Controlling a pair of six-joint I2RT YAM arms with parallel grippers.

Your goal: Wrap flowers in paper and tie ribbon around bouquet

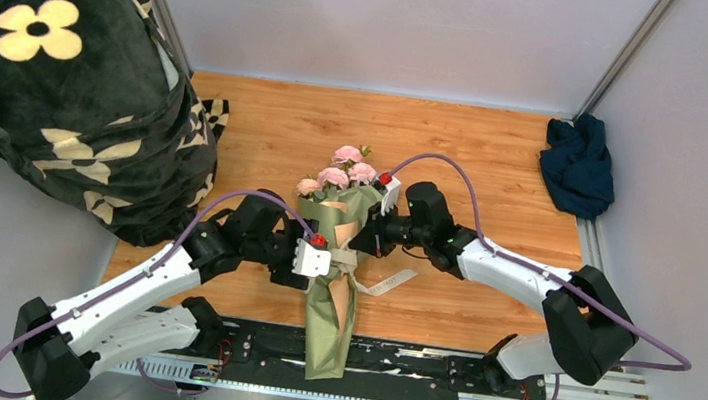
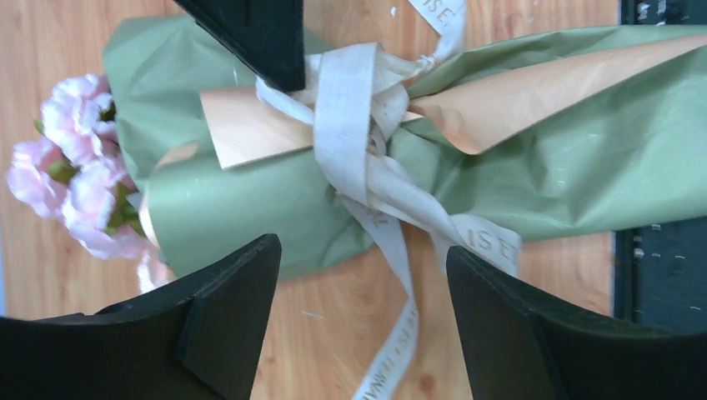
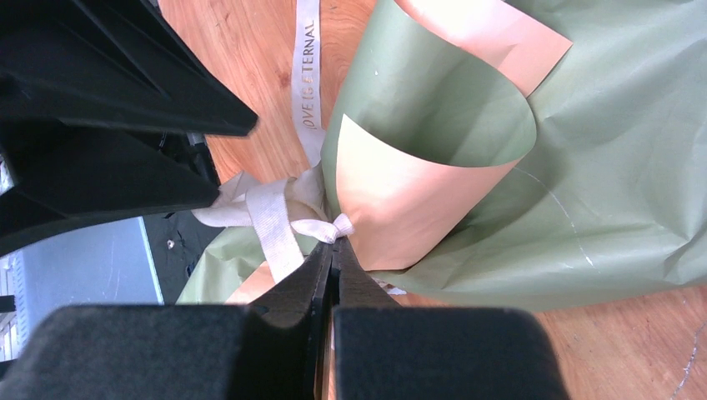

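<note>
Closest to the lens in the right wrist view, the right pincer (image 3: 333, 246) has its tips pressed together and appears nipped on a small fold of the ribbon (image 3: 275, 221), low and left of centre. In the left wrist view the left pincer (image 2: 363, 250) stands wide apart along the bottom edge, holding nothing, with the knot just above it in the frame. Judging by this, the job looks nearly finished: the paper (image 2: 250, 208) is rolled round the flowers (image 2: 75, 167) as a cone, and the ribbon is wound round its waist and knotted. What may remain is snugging the knot and letting go. From overhead the bouquet (image 1: 330, 303) lies mid-frame on the desk (image 1: 278, 121), blooms toward the top, its tail over the dark rail at the bottom. Only that view shows the flower-print blanket (image 1: 62, 76) at upper left and the blue cloth (image 1: 575, 165) at upper right, but the knot is too small there. The wrist views show the lettering on the ribbon's loose tails.
</note>
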